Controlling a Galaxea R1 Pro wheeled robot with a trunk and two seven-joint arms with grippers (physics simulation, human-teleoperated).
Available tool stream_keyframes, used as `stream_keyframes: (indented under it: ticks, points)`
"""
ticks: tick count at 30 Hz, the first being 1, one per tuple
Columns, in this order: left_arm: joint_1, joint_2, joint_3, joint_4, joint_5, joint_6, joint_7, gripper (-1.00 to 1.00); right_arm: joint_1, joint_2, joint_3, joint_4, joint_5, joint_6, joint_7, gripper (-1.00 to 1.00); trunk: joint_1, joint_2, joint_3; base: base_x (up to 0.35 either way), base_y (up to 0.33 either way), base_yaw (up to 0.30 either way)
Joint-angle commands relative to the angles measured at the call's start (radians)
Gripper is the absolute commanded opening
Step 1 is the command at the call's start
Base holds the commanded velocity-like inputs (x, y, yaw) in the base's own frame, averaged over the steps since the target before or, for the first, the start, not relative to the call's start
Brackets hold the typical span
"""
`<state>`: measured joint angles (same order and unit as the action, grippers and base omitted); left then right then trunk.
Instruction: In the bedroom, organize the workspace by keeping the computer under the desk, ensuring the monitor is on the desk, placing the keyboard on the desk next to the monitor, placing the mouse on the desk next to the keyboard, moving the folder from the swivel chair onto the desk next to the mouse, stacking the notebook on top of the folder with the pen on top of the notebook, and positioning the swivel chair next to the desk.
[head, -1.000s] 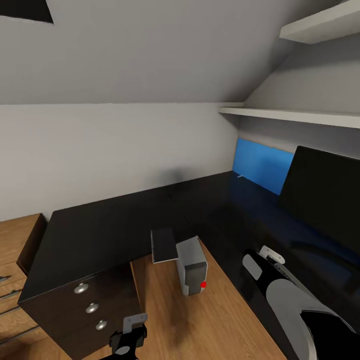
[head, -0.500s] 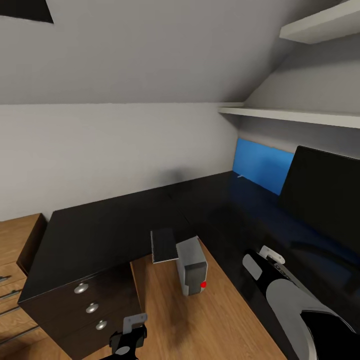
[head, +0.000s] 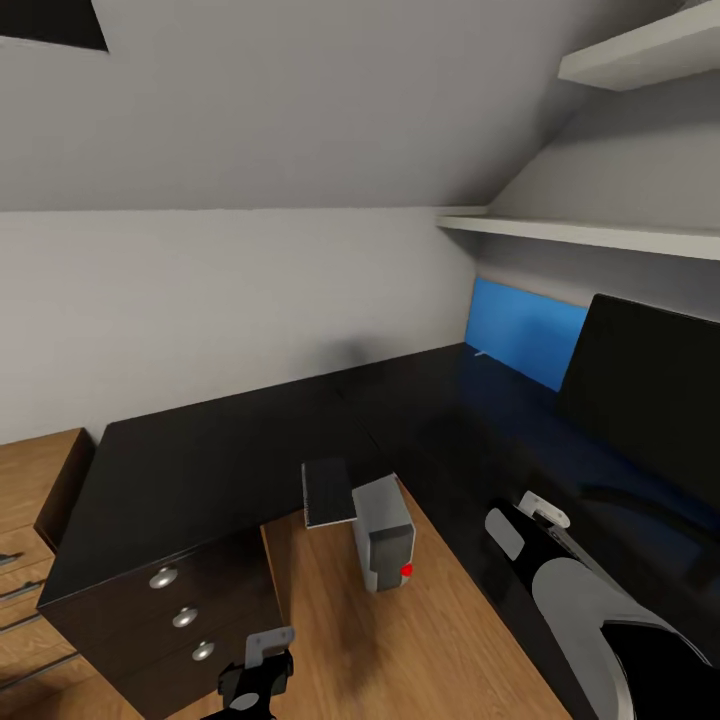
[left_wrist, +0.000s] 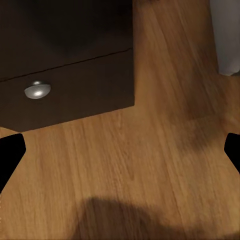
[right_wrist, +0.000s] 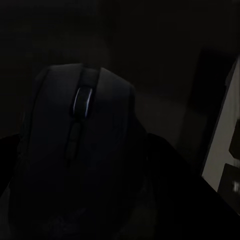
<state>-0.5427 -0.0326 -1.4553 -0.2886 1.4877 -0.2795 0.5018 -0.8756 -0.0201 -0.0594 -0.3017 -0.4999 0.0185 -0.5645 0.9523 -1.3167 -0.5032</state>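
Glossy black desk (head: 250, 440) top here, smooth enough to mirror the blue panel (head: 525, 330). Warm wood-grain floor (head: 440, 640), satin finish, running between the left jaws in the wrist view. Drawer unit (head: 170, 610) in dark matt brown, with rounded, shiny metal knobs (left_wrist: 37, 90). Grey plastic-looking computer (head: 383, 535) case, matt. Close before the right jaws, a black mouse (right_wrist: 80, 155), smooth matt plastic, its wheel faintly glinting.

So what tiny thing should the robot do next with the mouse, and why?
Probably lower the right arm a little toward the desk. The right wrist view has the mouse sitting very close between the fingers, seemingly held, and the monitor stands on the desk just ahead. Only part of a keyboard is visible, so the exact spot is hard to judge.
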Motion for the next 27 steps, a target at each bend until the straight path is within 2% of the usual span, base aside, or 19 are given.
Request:
stream_keyframes:
  ticks: [1, 7, 11, 16, 17, 27]
  points:
    - [-0.001, 0.000, -0.008, -0.001, 0.009, -0.005, 0.004, 1.00, 0.000, 0.000, -0.002, -0.002, -0.006, 0.000, 0.002, -1.00, 0.000, 0.000, -0.001, 0.000, 0.000, 0.000]
    - [-0.001, 0.000, -0.008, -0.001, 0.009, -0.003, 0.004, 1.00, 0.000, 0.000, -0.002, -0.002, -0.006, -0.001, 0.002, -1.00, 0.000, 0.000, -0.001, 0.000, 0.000, 0.000]
    - [0.000, 0.000, -0.010, -0.001, 0.009, -0.004, 0.004, 1.00, 0.000, 0.000, -0.002, -0.001, -0.006, -0.002, 0.002, -1.00, -0.015, 0.028, 0.012, 0.000, 0.000, 0.000]
    - [-0.001, 0.000, -0.009, -0.001, 0.009, -0.003, 0.004, 1.00, 0.000, 0.000, -0.002, -0.001, -0.006, -0.002, 0.002, -1.00, -0.015, 0.028, 0.012, 0.000, 0.000, 0.000]
    - [-0.001, 0.000, -0.009, -0.001, 0.009, -0.003, 0.004, 1.00, 0.000, 0.000, -0.002, -0.001, -0.006, -0.002, 0.002, 1.00, -0.015, 0.028, 0.012, 0.000, 0.000, 0.000]
    - [-0.001, 0.000, -0.010, -0.001, 0.009, -0.003, 0.004, 1.00, 0.000, 0.000, -0.002, -0.002, -0.006, -0.002, 0.002, 1.00, -0.015, 0.028, 0.012, 0.000, 0.000, 0.000]
